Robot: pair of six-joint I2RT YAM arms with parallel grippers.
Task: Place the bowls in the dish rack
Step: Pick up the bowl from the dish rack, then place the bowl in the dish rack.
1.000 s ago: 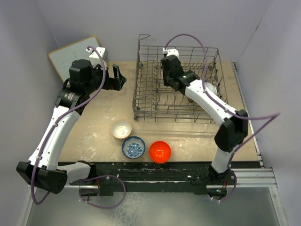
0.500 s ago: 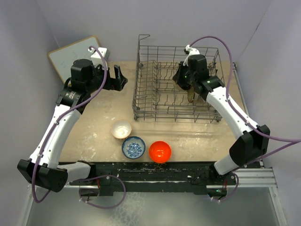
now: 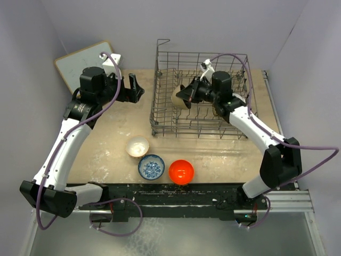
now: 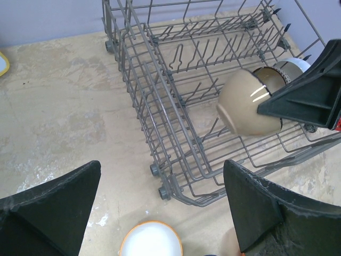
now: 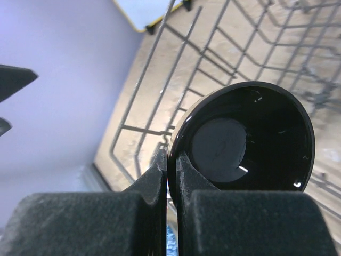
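My right gripper (image 3: 187, 96) (image 5: 171, 160) is shut on the rim of a bowl (image 3: 180, 97) (image 4: 245, 104) (image 5: 250, 138) that is tan outside and glossy black inside. It holds the bowl on its side over the left half of the dish rack (image 3: 202, 124) (image 4: 139, 80) (image 5: 160, 69). A brown bowl (image 4: 269, 79) and a white bowl (image 4: 293, 65) sit in the rack's right part. On the table in front lie a cream bowl (image 3: 137, 146) (image 4: 151, 240), a blue-and-white bowl (image 3: 151, 167) and an orange-red bowl (image 3: 181, 171). My left gripper (image 3: 133, 88) (image 4: 161, 164) hangs open left of the rack, holding nothing.
A white board (image 3: 80, 61) leans at the back left corner behind my left arm. The rack's loop handle (image 3: 162, 41) rises at its far left corner. Grey walls close in on both sides.
The right arm has moved a little to the left over the rack, carrying the black bowl and tipping it onto its side. The left arm has stayed put.
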